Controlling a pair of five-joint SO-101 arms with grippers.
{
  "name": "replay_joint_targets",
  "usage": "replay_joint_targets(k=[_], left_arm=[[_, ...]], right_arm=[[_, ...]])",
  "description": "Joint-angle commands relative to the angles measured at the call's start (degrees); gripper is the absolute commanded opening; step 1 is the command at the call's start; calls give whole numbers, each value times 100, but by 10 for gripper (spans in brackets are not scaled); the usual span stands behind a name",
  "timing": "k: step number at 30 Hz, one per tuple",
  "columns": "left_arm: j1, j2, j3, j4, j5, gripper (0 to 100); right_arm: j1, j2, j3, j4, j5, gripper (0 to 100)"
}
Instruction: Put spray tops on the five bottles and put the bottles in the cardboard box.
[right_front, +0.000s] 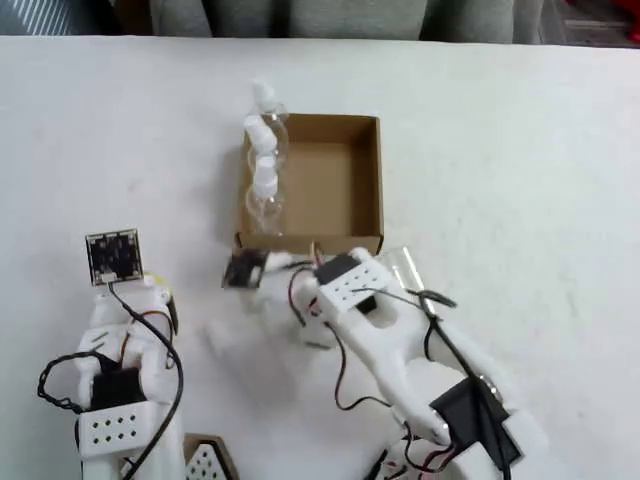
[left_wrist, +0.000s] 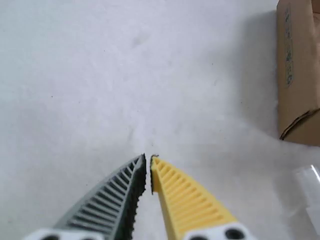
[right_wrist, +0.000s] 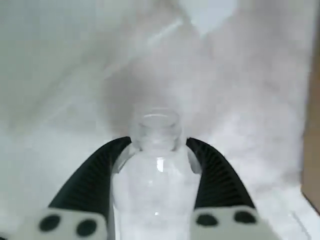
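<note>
Two arms at a white table, with the cardboard box as landmark, open side up.

Bottles with spray tops: a row inside the box, along the wall on the left arm's side. At least three white tops are visible, but the clear bodies overlap, so the exact count is unclear. The rest of the box floor is bare cardboard.

Right gripper: on the table just outside the box's near wall, by the corner on the left arm's side. Its black fingers are spread around an uncapped bottle, one on each side of the shoulder below the neck and pinching it. The bottle is clear with an open neck and no spray top. It is outside the box, close to that near wall. I cannot tell if it rests on the table or is lifted.

Left gripper: well apart from the box, off its near corner on the left arm's side. The grey and yellow fingers are pressed together at the tips with nothing between them, over bare table. The box's outer wall shows at the edge of the left wrist view.

Clear plastic item: on the table just off the box's other near corner, beside the right arm. I cannot tell what it is.
</note>
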Motion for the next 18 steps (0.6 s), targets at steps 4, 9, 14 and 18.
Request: replay_joint_targets(k=[4, 9, 14, 18], left_arm=[[-66, -66, -105, -176, 18, 38], [66, -48, -211, -79, 35, 38], [848, -31, -1108, 1521, 35, 38], [1270, -22, -1486, 1987, 35, 38]], right_arm=[[857, -743, -387, 180, -1908, 15], [1490, -1174, 167, -57, -2391, 15], [1912, -1464, 730, -646, -2391, 15], [1912, -1508, 774, -699, -2382, 15]])
